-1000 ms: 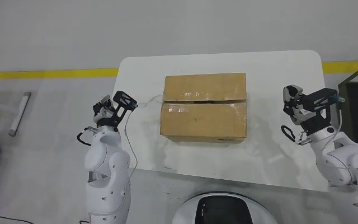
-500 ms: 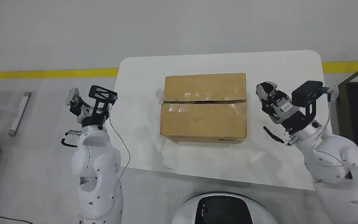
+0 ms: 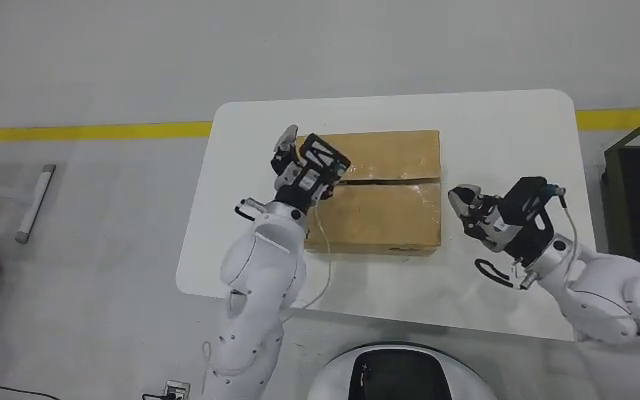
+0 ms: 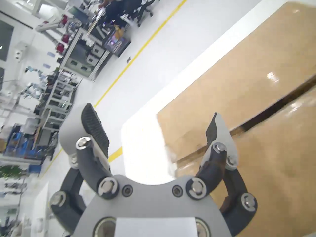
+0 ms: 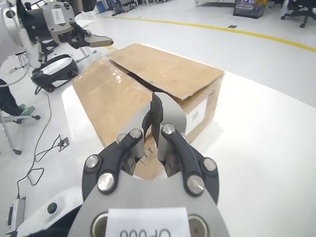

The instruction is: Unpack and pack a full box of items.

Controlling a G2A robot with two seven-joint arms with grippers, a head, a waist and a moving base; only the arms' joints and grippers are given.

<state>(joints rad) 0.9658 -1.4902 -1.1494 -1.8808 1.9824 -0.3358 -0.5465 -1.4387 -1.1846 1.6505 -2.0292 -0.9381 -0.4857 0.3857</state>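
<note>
A cardboard box (image 3: 385, 190) sat mid-table (image 3: 500, 130), flaps down with a dark slit between them, its contents hidden. The left gripper (image 4: 154, 124) hung wide open over the box's nine o'clock end, its arm covering the seven o'clock corner. The right gripper (image 5: 155, 110), fingers pressed together on nothing, sat just off three o'clock.

Bright even light, glare on box (image 4: 237, 87)

Left gripper (image 4: 153, 117), jaws apart, near the box (image 4: 246, 87).
</note>
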